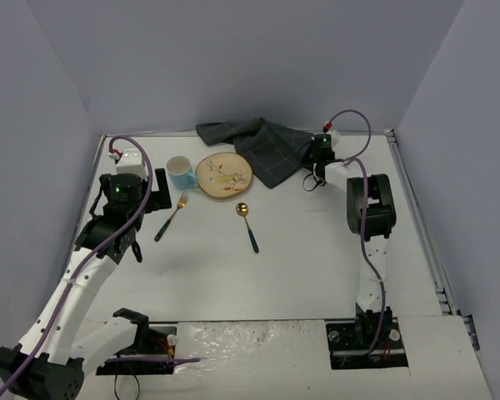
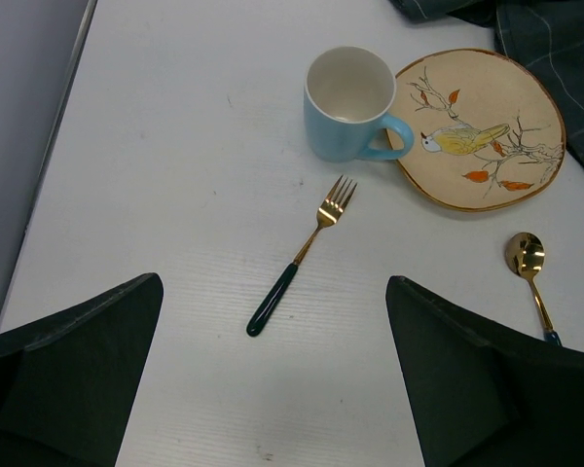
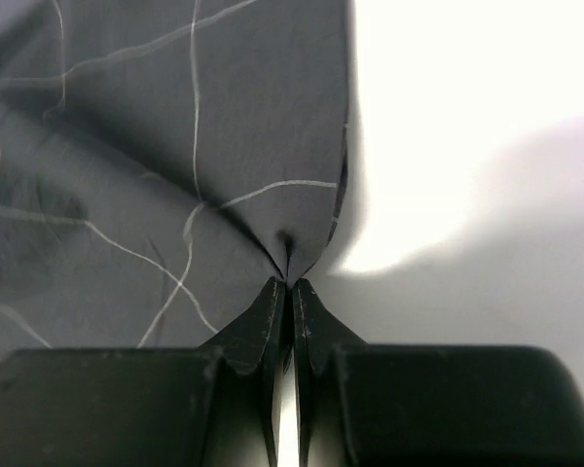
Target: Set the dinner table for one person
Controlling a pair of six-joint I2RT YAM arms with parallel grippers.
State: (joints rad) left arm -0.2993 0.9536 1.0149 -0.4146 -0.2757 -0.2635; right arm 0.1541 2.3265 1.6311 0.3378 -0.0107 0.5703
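On the white dinner table [image 1: 300,267] lie a dark grey checked cloth mat [image 1: 262,146], a beige plate with a bird picture [image 1: 223,175], a blue mug [image 1: 180,172], a gold fork with a dark handle [image 1: 172,216] and a gold spoon [image 1: 247,223]. My right gripper [image 1: 313,177] is shut on the mat's right edge [image 3: 290,255], pinching a fold. My left gripper [image 1: 147,189] is open and empty, above the table left of the fork. In the left wrist view the fork [image 2: 302,256], the mug [image 2: 350,104], the plate [image 2: 480,127] and the spoon [image 2: 529,272] lie ahead of the open jaws.
Grey walls enclose the table on three sides. Metal rails run along the right edge [image 1: 421,225]. The arm bases and a crinkled white sheet [image 1: 250,342] sit at the near edge.
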